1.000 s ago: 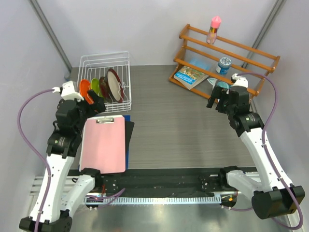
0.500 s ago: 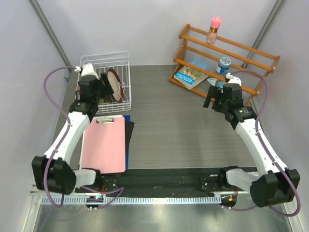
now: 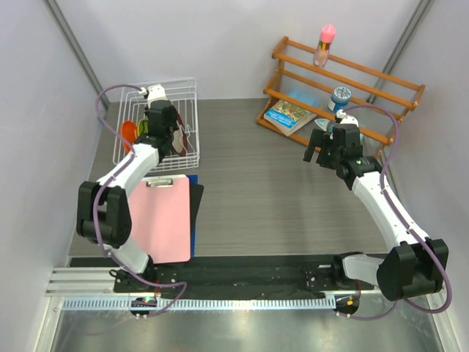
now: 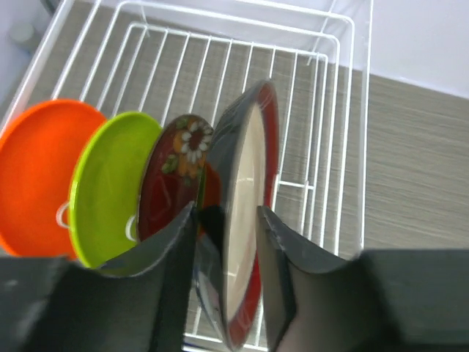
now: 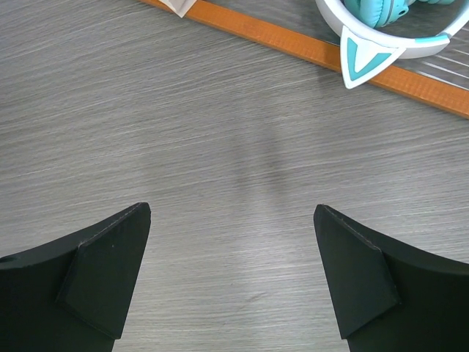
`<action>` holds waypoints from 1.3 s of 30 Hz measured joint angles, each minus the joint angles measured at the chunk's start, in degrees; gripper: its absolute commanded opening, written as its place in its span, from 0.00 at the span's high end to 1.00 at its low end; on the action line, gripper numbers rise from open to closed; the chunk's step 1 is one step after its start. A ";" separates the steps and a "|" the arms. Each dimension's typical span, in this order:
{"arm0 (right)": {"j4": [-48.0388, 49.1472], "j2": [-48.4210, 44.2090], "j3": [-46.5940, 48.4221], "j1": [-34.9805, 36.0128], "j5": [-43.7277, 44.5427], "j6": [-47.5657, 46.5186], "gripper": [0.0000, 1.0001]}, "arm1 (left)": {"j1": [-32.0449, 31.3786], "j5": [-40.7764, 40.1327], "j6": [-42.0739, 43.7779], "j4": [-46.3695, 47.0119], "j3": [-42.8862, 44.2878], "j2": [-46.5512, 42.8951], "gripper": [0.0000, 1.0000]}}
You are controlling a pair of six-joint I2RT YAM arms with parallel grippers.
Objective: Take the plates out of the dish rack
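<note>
Left wrist view: left gripper (image 4: 227, 213) straddles the cream plate (image 4: 249, 161), upright in the dish rack (image 4: 364, 132) so its rim offers a hold; pinching yet, cannot tell. Right gripper (image 5: 233, 213) hangs spread.

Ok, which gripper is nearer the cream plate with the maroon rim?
Left. The left gripper has a finger on each side of the cream plate in the dish rack. The right gripper hangs open over the table by the wooden shelf, far across.
</note>
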 measured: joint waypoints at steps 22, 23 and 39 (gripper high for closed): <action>0.98 0.66 0.00 0.00 -0.04 0.00 0.00 | -9.33 -22.82 13.81 2.45 3.78 7.85 1.00; 1.03 0.66 -0.02 0.00 -0.04 0.00 0.00 | -9.92 -23.91 14.47 2.19 4.02 7.89 1.00; 1.22 -1.05 -1.88 0.00 -1.20 1.03 0.00 | -12.96 -28.63 19.21 -8.20 9.20 1.81 1.00</action>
